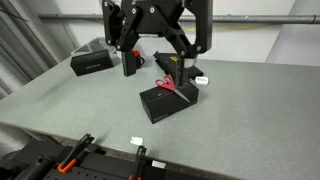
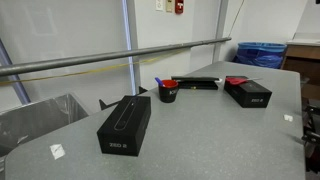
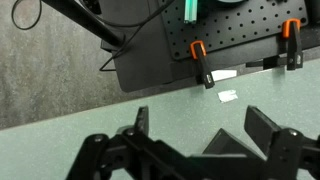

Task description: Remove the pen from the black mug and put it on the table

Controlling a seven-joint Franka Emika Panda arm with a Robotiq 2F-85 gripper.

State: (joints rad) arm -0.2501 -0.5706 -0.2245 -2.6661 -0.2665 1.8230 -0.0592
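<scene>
The black mug (image 2: 168, 93) stands on the grey-green table (image 2: 200, 135), with red around its top. The blue pen (image 2: 158, 82) sticks out of it, leaning to one side. I cannot make out the pen in the exterior view that shows the arm. My gripper (image 1: 158, 58) hangs high above the table, open and empty. In the wrist view its two fingers (image 3: 203, 125) are spread wide over the bare table (image 3: 60, 150), with the corner of a black box (image 3: 215, 142) below them. The mug is out of the wrist view.
A black box (image 1: 165, 101) lies mid-table with red-handled scissors (image 1: 170, 85) on it. Other black boxes lie to the side (image 1: 90, 62) and near the mug (image 2: 125, 125), (image 2: 247, 93). A white tag (image 3: 228, 97) lies by the table's front edge, with orange clamps (image 3: 200, 62) beyond it.
</scene>
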